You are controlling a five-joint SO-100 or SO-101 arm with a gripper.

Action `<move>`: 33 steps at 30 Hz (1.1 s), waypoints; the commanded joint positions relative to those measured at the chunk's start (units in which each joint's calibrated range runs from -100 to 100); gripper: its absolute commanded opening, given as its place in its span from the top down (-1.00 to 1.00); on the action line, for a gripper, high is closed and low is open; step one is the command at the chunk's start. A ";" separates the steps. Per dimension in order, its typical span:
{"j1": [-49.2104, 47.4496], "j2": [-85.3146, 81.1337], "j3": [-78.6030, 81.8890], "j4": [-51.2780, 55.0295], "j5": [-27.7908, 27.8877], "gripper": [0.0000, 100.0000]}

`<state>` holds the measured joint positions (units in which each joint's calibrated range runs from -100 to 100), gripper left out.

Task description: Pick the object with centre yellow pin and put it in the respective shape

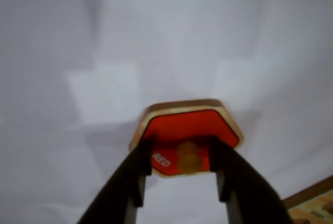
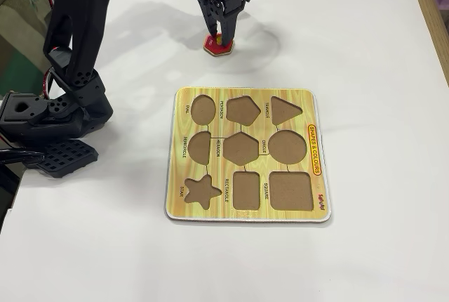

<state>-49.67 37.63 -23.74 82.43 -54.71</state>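
Jaws of black two-finger gripper (image 1: 189, 157) set either side of small yellow knob (image 1: 188, 157), not yet closed on it, no firm pinch confirmed. Knob at centre of flat red hexagonal wooden piece (image 2: 219, 46) with tan edges, lying on white table (image 2: 365, 56) beyond far edge of yellow wood-grain puzzle board (image 2: 181, 197). Brown hexagon recess (image 2: 241, 148) in board's middle, empty. Best to squeeze knob squarely, lift straight up, keep piece level, then align its corners with recess before lowering.
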 commanded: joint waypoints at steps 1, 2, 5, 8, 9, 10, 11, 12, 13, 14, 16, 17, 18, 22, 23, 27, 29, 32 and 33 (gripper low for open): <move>0.06 0.11 -0.81 -0.07 -0.05 0.76; -0.13 0.11 -0.81 -0.07 -0.05 0.76; -0.13 0.11 -0.63 -0.07 -0.05 0.77; 0.06 0.20 -0.36 -0.07 -0.05 0.86; 0.16 0.20 -0.27 -0.07 -0.05 0.87; 0.16 0.20 -0.27 -0.07 -0.05 0.87; 0.26 0.20 -0.27 -0.07 -0.05 0.88; 0.26 0.20 -0.27 -0.07 -0.05 0.89; 0.26 0.20 -0.27 -0.07 -0.05 0.89; 0.26 0.20 -0.27 -0.07 -0.05 0.89; 0.36 0.20 -0.27 0.02 -0.05 0.89; 0.36 0.20 -0.27 0.28 -0.05 0.89; 0.45 0.20 -0.27 0.54 -0.05 0.89; 0.55 0.20 -0.27 0.89 -0.05 0.94; 0.65 0.20 -0.18 0.89 -0.05 0.97; 0.84 0.20 -0.18 0.89 0.05 0.98; 0.84 0.20 -0.18 0.97 0.00 0.98; 0.84 0.20 -0.18 0.97 0.00 0.98; 0.84 0.20 -0.18 0.97 0.00 0.98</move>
<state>-48.64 38.06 -23.83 82.69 -54.71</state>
